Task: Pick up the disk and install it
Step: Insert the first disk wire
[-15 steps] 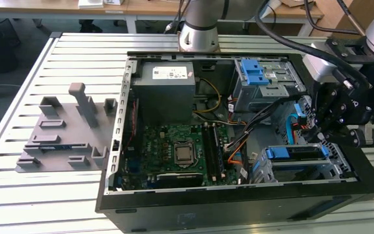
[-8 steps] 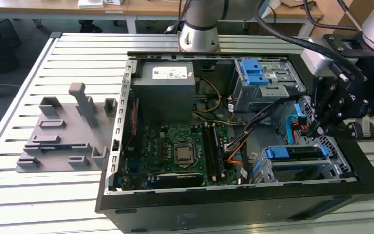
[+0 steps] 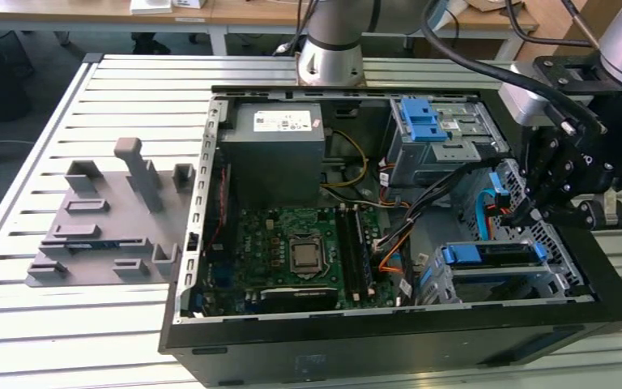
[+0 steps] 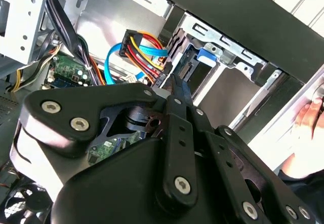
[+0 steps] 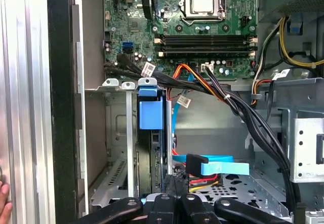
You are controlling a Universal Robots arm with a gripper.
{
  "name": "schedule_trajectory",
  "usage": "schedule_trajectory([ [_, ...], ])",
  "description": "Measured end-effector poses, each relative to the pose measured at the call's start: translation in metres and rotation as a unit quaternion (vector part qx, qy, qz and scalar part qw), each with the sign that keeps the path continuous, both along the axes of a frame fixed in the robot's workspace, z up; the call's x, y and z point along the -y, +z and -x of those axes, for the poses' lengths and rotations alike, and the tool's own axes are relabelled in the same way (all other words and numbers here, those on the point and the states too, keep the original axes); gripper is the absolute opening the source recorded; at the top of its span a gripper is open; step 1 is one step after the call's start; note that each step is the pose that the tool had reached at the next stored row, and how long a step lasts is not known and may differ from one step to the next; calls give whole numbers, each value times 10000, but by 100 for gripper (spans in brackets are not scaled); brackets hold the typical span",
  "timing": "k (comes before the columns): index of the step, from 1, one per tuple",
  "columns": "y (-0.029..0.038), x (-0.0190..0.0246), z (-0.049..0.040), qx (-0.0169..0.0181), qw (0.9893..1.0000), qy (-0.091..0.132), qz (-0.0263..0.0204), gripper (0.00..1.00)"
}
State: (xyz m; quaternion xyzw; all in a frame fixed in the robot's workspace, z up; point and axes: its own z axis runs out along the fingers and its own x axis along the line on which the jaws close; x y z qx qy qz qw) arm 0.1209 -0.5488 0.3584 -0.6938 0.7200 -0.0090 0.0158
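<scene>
1. The black metal hand [image 3: 518,212] hangs over the exterior view's right end of the open black computer case [image 3: 398,344]; in both wrist views its two slim fingers look pressed together, tip to tip, with nothing pinched between them [image 4: 176,88].
2. The fingertips sit just beside a bundle of red, yellow and light-blue cables [image 4: 144,49] and close to the drive cage; whether they touch either I cannot tell.
3. The disk [image 3: 492,254], a flat silver drive framed by glossy blue plastic rails, sits in the bright sheet-metal drive cage [image 3: 554,279] in the case's near corner on the exterior view's right; in the first wrist view its blue tab [image 5: 151,110] stands at the cage mouth.
4. A green motherboard [image 3: 300,243] with a square silver socket lies flat in the case; a grey power-supply box [image 3: 279,154] sits behind it.
5. A matt grey plastic stand with upright posts [image 3: 111,219] rests on the ribbed aluminium tabletop [image 3: 62,324], right beside the case.
6. A person's fingers [image 4: 310,117] are over the tabletop, away from the case's edge.
</scene>
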Motion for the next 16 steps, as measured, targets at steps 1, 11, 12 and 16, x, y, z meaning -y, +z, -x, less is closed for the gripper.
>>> schedule_trajectory([
  [1, 0, 0, 0, 1, 10000, 0, 0, 11],
  [11, -2, -14, 23, 19, 10000, -4, 16, 17],
  [12, -2, -26, 27, 20, 10000, -5, 16, 24],
  [16, -4, -94, 27, 20, 10000, -6, 16, 25],
])
